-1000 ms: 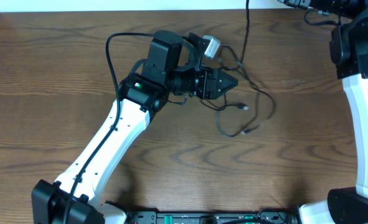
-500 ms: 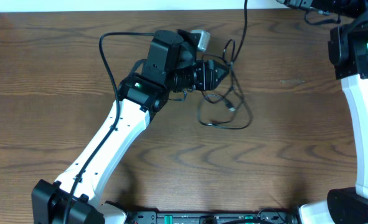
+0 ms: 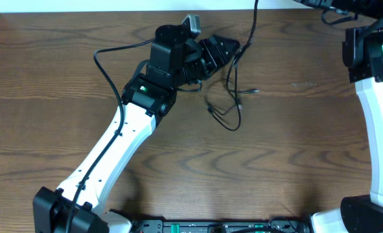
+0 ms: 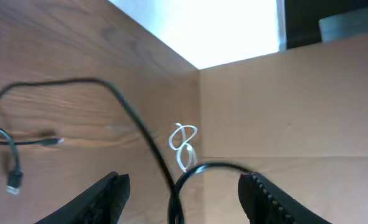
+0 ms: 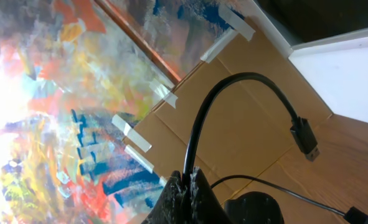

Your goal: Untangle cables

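The black cable [image 3: 232, 127] runs from the table's far edge down past my left gripper [image 3: 222, 49] and ends in a loose loop hanging above the wood. In the left wrist view the jaws of the left gripper [image 4: 185, 202] stand wide apart, open, with the black cable [image 4: 127, 106] passing between them. The white cable [image 4: 184, 146] lies curled by the cardboard wall; the overhead view does not show it. My right gripper [image 5: 188, 177] is shut on the black cable [image 5: 233, 81], whose plug end [image 5: 305, 140] hangs free.
A brown cardboard wall [image 4: 308, 106] stands at the left side of the wooden table [image 3: 295, 162]. The right arm [image 3: 376, 97] stands along the right edge. The left arm's own thick wire [image 3: 116, 52] loops out to the left.
My left gripper has swung up and back toward the far edge. The black cable's loop has been dragged left and up with it and has drawn narrower.
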Tool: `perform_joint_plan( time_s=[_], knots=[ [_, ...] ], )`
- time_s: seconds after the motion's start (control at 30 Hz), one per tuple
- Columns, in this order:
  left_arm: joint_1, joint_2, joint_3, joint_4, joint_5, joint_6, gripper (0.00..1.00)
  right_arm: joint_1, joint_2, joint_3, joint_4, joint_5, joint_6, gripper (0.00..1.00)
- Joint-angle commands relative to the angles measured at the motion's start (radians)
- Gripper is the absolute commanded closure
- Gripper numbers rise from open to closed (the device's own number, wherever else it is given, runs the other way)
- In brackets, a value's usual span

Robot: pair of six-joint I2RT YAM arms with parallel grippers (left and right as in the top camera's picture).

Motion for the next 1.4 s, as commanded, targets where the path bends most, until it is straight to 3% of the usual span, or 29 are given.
perform_joint_plan(
  time_s=[0.0,0.23,0.47,0.67,0.83,1.03,1.27,1.37],
  knots=[
    [0.001,0.0,0.009,0.01,-0.012,-0.134,0.38,0.006,-0.021,0.019,0.041,0.0,0.064,0.99],
    [0.001,0.019,0.009,0.012,0.008,-0.177,0.37,0.006,-0.021,0.019,0.166,0.005,0.145,0.99],
    [0.0,0.052,0.009,0.148,0.176,-0.32,0.35,0.006,-0.021,0.019,0.188,0.005,0.15,0.99],
    [0.0,0.054,0.009,0.167,0.28,-0.418,0.35,0.006,-0.021,0.019,0.188,0.013,0.143,0.99],
    [0.017,0.054,0.009,0.127,0.279,-0.326,0.42,0.004,-0.021,0.019,0.188,0.012,0.127,0.99],
    [0.074,0.054,0.009,0.003,0.257,-0.198,0.43,0.002,-0.021,0.019,0.187,0.012,0.112,0.99],
    [0.092,0.054,0.009,-0.045,0.265,-0.191,0.42,0.002,-0.021,0.019,0.188,0.012,0.113,0.99],
    [0.071,0.055,0.009,-0.044,0.266,-0.209,0.37,0.003,-0.021,0.019,0.188,0.013,0.113,0.99]
  ],
)
